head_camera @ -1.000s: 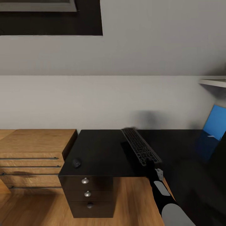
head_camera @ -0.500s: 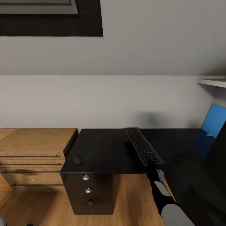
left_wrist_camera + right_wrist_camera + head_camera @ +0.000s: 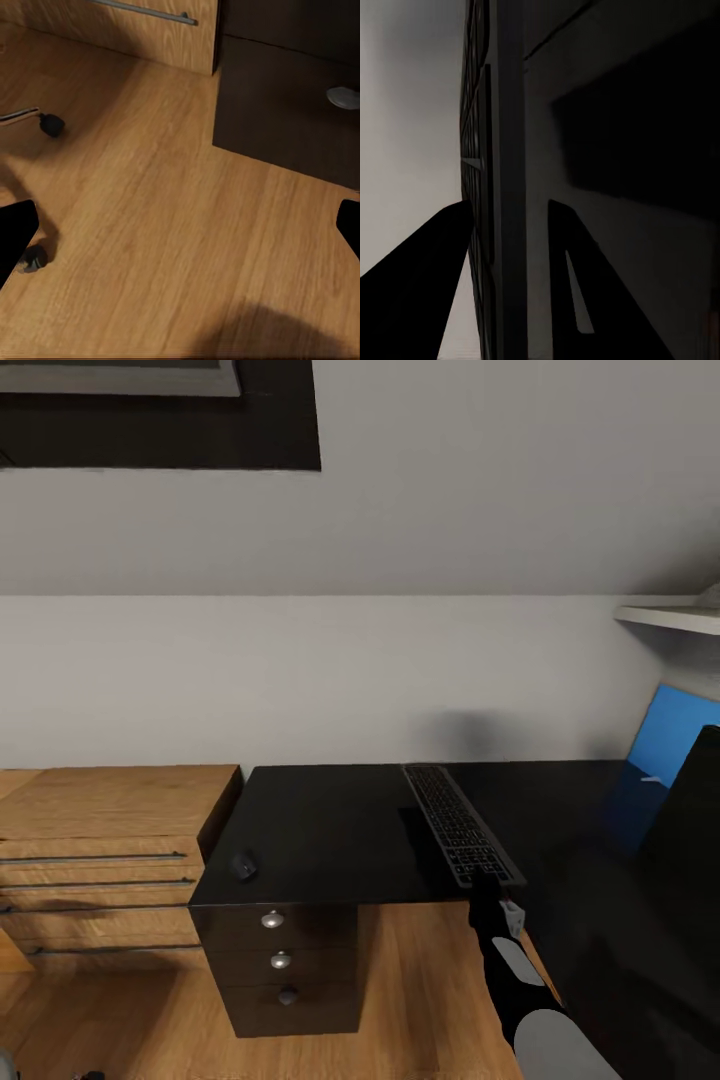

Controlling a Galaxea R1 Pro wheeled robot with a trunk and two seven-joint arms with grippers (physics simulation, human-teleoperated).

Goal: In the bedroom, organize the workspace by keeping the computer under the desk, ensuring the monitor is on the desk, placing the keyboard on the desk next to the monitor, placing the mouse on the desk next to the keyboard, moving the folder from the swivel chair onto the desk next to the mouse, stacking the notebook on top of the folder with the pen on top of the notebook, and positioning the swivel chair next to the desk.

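Note:
The desk (image 3: 330, 830), black-topped with knobbed drawers (image 3: 280, 960), stands against the wall. My right gripper (image 3: 487, 882) is shut on the near end of the keyboard (image 3: 455, 820), which lies lengthwise low over the desk top with its shadow beside it. In the right wrist view the keyboard's edge (image 3: 499, 187) runs between the two dark fingers (image 3: 577, 285). The small dark mouse (image 3: 243, 866) sits near the desk's front left corner. My left gripper (image 3: 180, 229) hangs open over the wooden floor, with a drawer knob (image 3: 343, 96) at the right edge of its view. Two swivel chair casters (image 3: 50, 124) show there.
A light wooden drawer unit (image 3: 110, 840) adjoins the desk on the left. The blue back panel (image 3: 668, 740) rises at the right, with a black flat shape (image 3: 695, 800) in front of it. A white shelf (image 3: 670, 615) juts out above. Wooden floor (image 3: 430, 990) lies before the desk.
The keyboard, held by my right gripper, has shifted slightly to the right over the desk. The whole view has also drifted a little.

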